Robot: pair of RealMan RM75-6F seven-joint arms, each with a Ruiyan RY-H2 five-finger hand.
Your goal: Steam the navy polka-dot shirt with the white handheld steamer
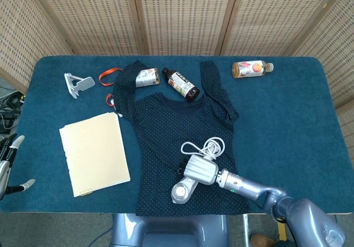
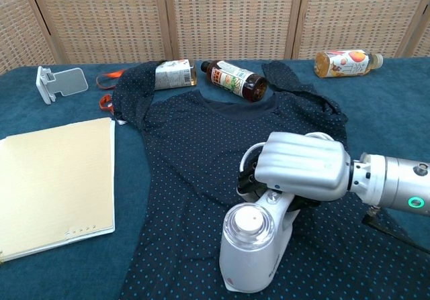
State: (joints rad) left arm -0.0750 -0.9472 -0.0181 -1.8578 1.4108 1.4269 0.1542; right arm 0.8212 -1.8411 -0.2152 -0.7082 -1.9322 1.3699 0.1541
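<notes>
The navy polka-dot shirt [image 1: 182, 131] [image 2: 201, 145] lies flat on the blue table, collar toward the back. My right hand [image 1: 201, 169] [image 2: 302, 166] grips the white handheld steamer [image 1: 182, 190] [image 2: 252, 246], whose head rests on the shirt's lower front near the hem. Its white cord [image 1: 204, 146] coils on the shirt just behind the hand. My left hand [image 1: 8, 167] shows only at the far left edge of the head view, off the table, holding nothing, its fingers apart.
A cream notebook [image 1: 94, 153] [image 2: 54, 186] lies left of the shirt. At the back are a grey phone stand [image 1: 77, 84], an orange strap [image 1: 108, 75], a bottle [image 1: 147, 77], a dark bottle [image 1: 181, 83] and an orange drink bottle [image 1: 251, 68].
</notes>
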